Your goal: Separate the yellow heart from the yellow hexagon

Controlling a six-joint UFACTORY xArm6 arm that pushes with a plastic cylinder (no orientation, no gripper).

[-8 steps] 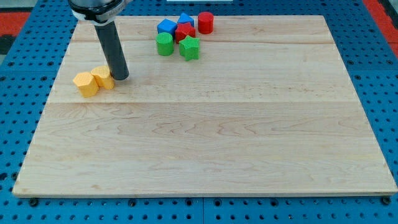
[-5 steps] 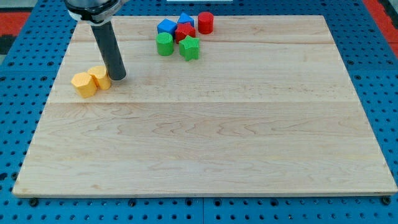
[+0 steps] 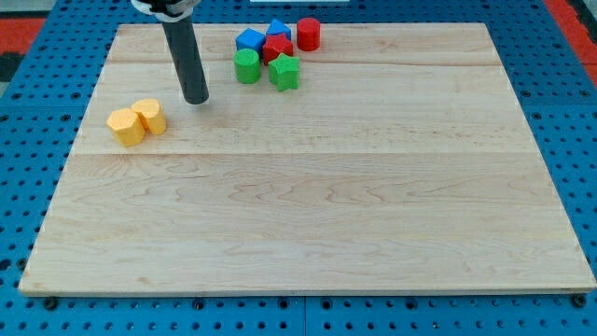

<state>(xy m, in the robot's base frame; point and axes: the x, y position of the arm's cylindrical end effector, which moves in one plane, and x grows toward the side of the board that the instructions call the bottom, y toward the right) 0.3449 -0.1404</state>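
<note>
My tip (image 3: 197, 99) — the lower end of a plain dark rod with no jaws to open or close, so it holds nothing — stands on the pale wooden board (image 3: 317, 205), up and to the view's right of the yellow pair, apart from both blocks. The small yellow heart block (image 3: 150, 116) and the small yellow hexagon block (image 3: 126, 126) sit touching near the board's left edge, the heart on the view's right and slightly higher, the hexagon on the left and lower. Their shared line runs from lower left to upper right — nearly toward my tip — and the heart is the nearer one. In my judgement a push along that line would drive both together; the split calls for entering the seam from the side. There are no containers on the board. The red, blue and green blocks (image 3: 270, 54) cluster near the view's top, well apart from the pair.
</note>
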